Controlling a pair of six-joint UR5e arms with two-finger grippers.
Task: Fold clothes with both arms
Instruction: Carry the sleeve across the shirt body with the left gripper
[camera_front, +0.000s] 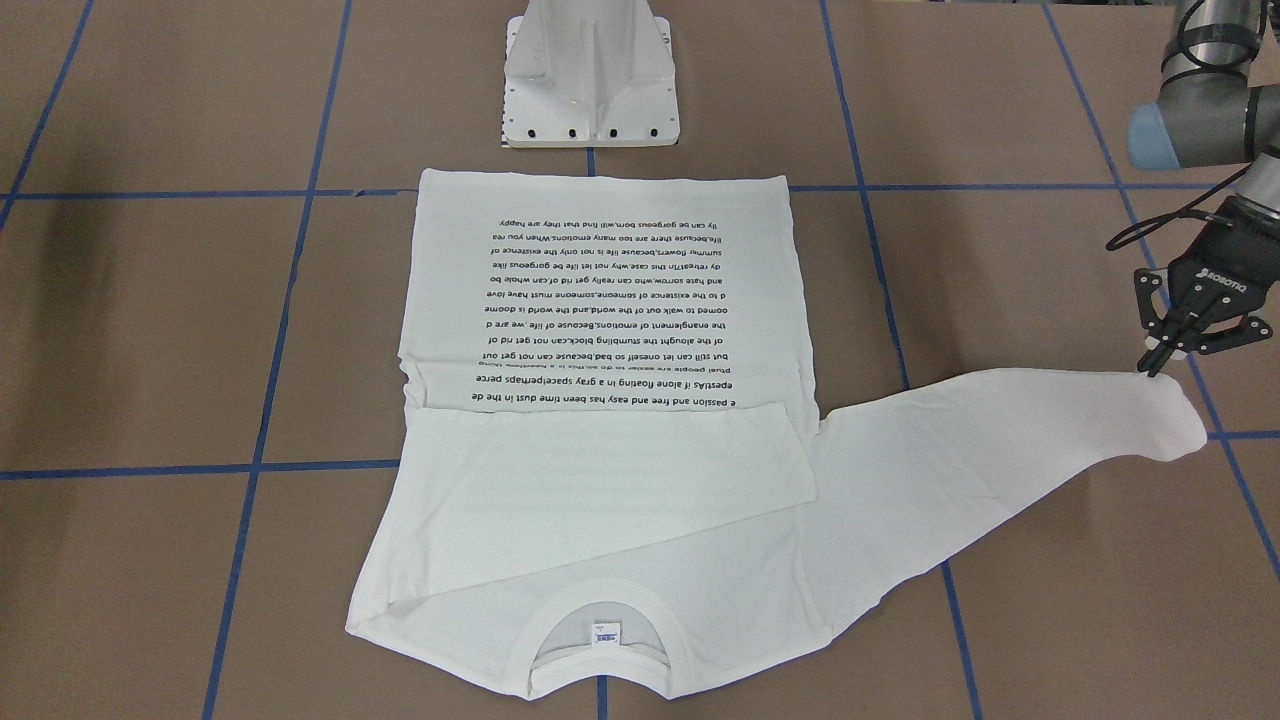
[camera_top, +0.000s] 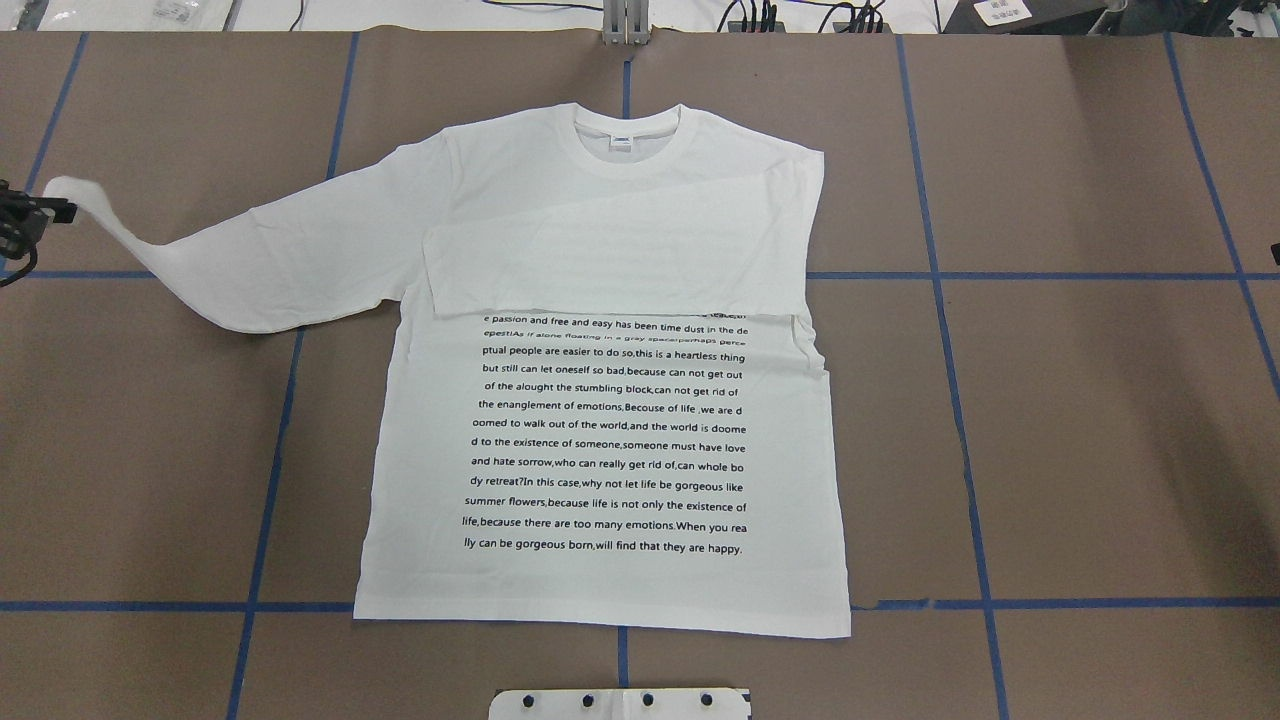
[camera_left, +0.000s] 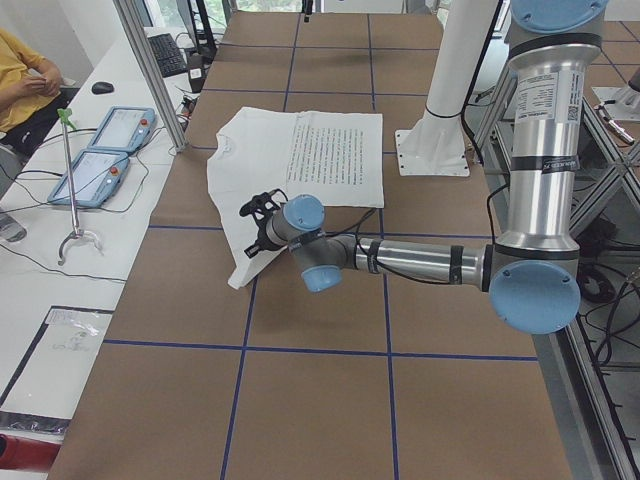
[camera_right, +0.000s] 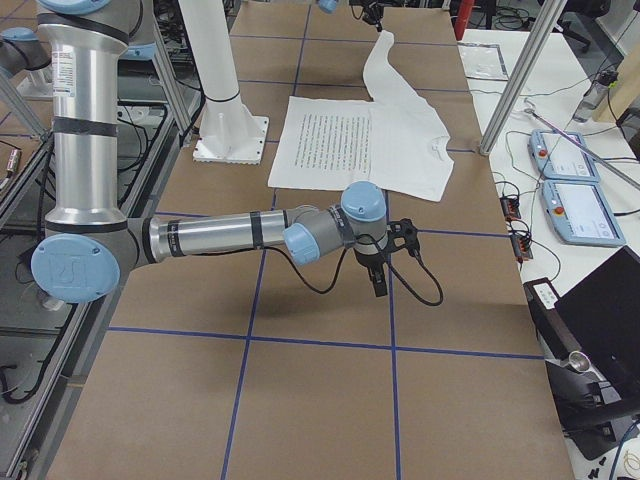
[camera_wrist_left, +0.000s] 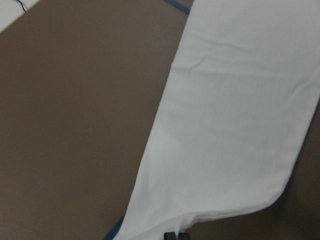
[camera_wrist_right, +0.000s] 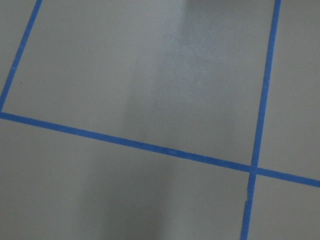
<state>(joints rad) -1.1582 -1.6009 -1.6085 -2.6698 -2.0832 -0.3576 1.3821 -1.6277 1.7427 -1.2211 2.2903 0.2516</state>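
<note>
While the left gripper (camera_front: 1160, 368) has its jaws pinched together on the cuff end of one long sleeve (camera_front: 1000, 450), that cuff is lifted a little off the table (camera_front: 150, 330). From the jaws the sleeve runs away and sags down to the shoulder of the white T-shirt (camera_front: 600, 300). Well away from those jaws the body of the garment lies flat on the table, printed text upward. The other sleeve (camera_front: 600, 480) is folded across the chest, near the collar (camera_front: 598, 597). The right gripper (camera_right: 378, 282) hangs pointing down over the table, well apart from the cloth. Its jaws are wide open.
</note>
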